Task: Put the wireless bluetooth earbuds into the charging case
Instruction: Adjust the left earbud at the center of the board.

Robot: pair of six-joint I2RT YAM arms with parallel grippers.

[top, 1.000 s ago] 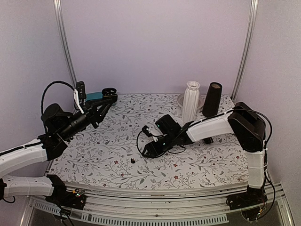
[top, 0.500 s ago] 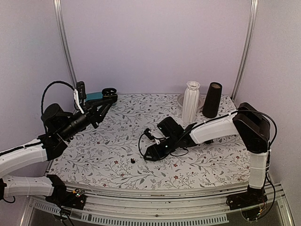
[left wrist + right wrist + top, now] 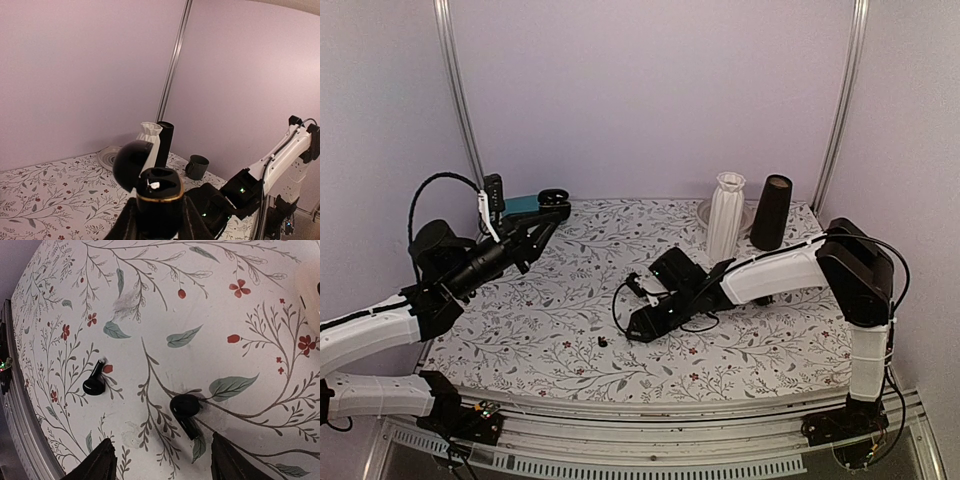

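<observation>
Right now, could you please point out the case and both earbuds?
Case (image 3: 160, 205), left wrist view, front of its body.
Centre earbud (image 3: 184, 406), right wrist view, its rounded head.
Edge earbud (image 3: 92, 385), right wrist view, its rounded head.

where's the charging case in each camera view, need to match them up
top external: far left, the charging case sits in the left gripper, raised above the table.
left wrist: bottom centre, clamped between the fingers, lid open.
right wrist: not in it.
shared landmark: the white vase, right of the case from above, just behind its lid in the left wrist view.
</observation>
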